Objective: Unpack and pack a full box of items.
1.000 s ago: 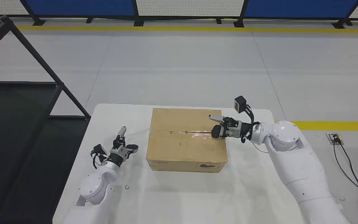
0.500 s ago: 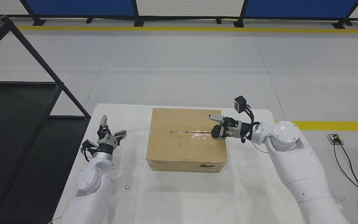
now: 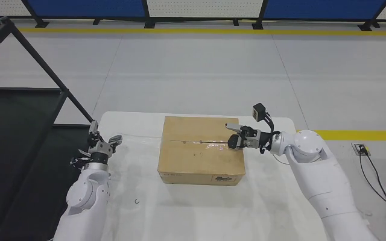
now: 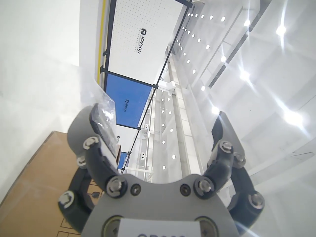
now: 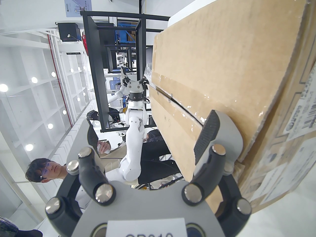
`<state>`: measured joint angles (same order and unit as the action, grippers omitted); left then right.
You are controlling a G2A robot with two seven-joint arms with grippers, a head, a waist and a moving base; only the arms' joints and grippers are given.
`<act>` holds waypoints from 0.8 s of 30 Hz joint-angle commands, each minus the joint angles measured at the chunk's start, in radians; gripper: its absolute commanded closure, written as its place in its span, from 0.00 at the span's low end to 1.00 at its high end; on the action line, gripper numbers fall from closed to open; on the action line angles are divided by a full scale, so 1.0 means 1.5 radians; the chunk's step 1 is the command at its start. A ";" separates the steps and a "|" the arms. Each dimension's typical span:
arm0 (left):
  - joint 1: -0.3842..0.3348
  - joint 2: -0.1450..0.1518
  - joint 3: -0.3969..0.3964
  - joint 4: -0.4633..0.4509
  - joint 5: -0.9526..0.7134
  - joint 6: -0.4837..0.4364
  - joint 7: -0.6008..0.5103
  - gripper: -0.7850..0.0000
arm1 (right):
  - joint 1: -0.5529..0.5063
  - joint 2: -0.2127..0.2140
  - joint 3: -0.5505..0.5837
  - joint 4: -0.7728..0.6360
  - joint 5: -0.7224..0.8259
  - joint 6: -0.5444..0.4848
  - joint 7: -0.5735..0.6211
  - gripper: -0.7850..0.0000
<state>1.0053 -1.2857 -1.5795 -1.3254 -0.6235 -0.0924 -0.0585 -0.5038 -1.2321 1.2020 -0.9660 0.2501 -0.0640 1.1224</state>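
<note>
White table [image 3: 181,211], one; its near edge is cut off. One small dark loop [image 3: 137,200] lies on it nearest the robot, apart from the box's front left corner; too small to identify. One cardboard box [image 3: 199,150] sits mid-table, flaps down, with one seam [image 5: 172,99] running left to right across the top.

Two grippers, both spread wide, neither pinching anything. At the box's right end is the right gripper [image 3: 231,135]: one finger [image 5: 209,134] is at the top's edge just beside the seam, the other is held off the cardboard. Over the table's left edge, well apart from the box, is the left gripper [image 3: 104,133], fingers pointing up and away. One clear tape strip [image 4: 105,108] clings to one of its pads, stuck on rather than clamped.

Hard to make out: the tape's run from that pad toward the box's left end is faint in the top view, and I can't tell where it ends. Glossy patches sit on the seam near the right gripper; can't tell if it is sealed or slit. Box contents are hidden.

Around: one black metal frame [image 3: 42,66] and a dark platform [image 3: 27,138] are left of the table. Grey floor lies beyond, with two yellow lines [image 3: 181,30], then blue and white panels [image 3: 84,7] farthest off.
</note>
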 commanded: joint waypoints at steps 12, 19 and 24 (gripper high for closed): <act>-0.046 0.002 0.039 0.071 0.052 0.090 -0.068 0.00 | 0.000 0.000 0.000 0.000 0.000 0.000 0.000 0.00; -0.080 0.000 0.057 0.124 0.058 0.115 -0.086 0.00 | 0.000 0.000 0.000 0.000 0.000 0.000 0.000 0.00; -0.109 -0.002 0.063 0.157 0.058 0.123 -0.093 0.00 | 0.000 0.000 0.000 0.000 0.000 0.000 0.000 0.00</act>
<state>0.8487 -1.2875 -1.4862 -1.0973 -0.5371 0.0968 -0.2000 -0.5038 -1.2321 1.2020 -0.9660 0.2501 -0.0640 1.1224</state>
